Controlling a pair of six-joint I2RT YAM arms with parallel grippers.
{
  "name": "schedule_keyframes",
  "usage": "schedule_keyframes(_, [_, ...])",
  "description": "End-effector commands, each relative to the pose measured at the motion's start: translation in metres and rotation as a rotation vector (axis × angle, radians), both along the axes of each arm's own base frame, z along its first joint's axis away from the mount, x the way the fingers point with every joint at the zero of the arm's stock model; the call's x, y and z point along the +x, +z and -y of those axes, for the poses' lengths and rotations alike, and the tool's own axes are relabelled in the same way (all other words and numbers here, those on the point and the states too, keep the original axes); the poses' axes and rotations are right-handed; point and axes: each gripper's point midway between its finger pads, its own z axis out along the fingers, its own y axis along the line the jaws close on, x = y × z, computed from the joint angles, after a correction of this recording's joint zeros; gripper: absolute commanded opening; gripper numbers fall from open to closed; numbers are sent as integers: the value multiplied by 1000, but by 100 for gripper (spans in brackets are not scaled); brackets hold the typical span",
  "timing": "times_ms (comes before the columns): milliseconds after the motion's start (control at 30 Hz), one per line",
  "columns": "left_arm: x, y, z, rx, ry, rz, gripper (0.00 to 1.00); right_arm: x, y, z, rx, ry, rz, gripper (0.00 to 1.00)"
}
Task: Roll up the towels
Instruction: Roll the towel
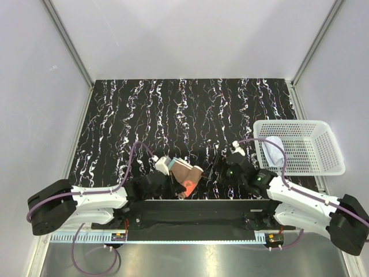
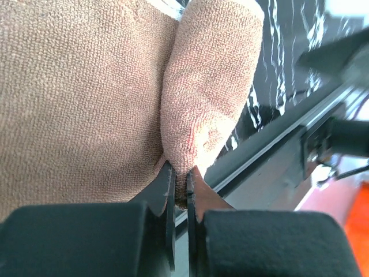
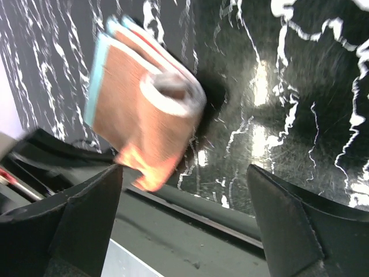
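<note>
The orange towel (image 1: 186, 174), rolled with its brownish reverse outward, lies tilted on the table close to its near edge. My left gripper (image 1: 173, 183) is shut on a fold at its near end; in the left wrist view the tan terry cloth (image 2: 86, 104) fills about the left half of the frame and the left gripper (image 2: 180, 179) pinches a fold of it. My right gripper (image 1: 219, 172) stands open beside the roll on its right, apart from it. In the right wrist view the orange towel (image 3: 147, 109) is blurred, above the right gripper (image 3: 184, 184), which holds nothing. The white towel (image 1: 273, 150) lies rolled in the basket.
A white perforated plastic basket (image 1: 331, 151) stands at the right edge of the black marbled table (image 1: 190, 109). A black rail (image 1: 196, 209) runs along the near edge between the arm bases. White walls close in the table on three sides.
</note>
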Motion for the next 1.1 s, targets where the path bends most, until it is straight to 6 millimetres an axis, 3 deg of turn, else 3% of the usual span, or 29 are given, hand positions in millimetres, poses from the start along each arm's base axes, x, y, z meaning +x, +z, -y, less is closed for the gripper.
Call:
schedule_keyframes(0, [2, 13, 5, -128, 29, -71, 0, -1, 9, -25, 158, 58, 29, 92])
schedule_keyframes(100, [5, 12, 1, -165, 58, -126, 0, 0, -2, -35, 201, 74, 26, 87])
schedule_keyframes(133, [4, 10, -1, -173, 71, -148, 0, -2, -14, -35, 192, 73, 1, 87])
schedule_keyframes(300, [6, 1, -10, -201, 120, -198, 0, 9, -18, -48, 238, 80, 43, 83])
schedule_keyframes(500, [0, -24, -24, -219, 185, -316, 0, 14, -28, -59, 270, 89, 48, 77])
schedule_keyframes(833, [0, -26, -18, -281, 199, -378, 0, 11, -43, -70, 307, 113, 48, 59])
schedule_keyframes(967, [-2, -27, -17, -275, 186, -385, 0, 9, -48, -79, 330, 135, 46, 49])
schedule_keyframes(1000, [-2, -27, -15, -262, 169, -372, 0, 10, -51, -81, 331, 137, 44, 37])
schedule_keyframes(1067, [-2, -27, -13, -237, 146, -367, 0, 11, -53, -84, 330, 137, 35, 27])
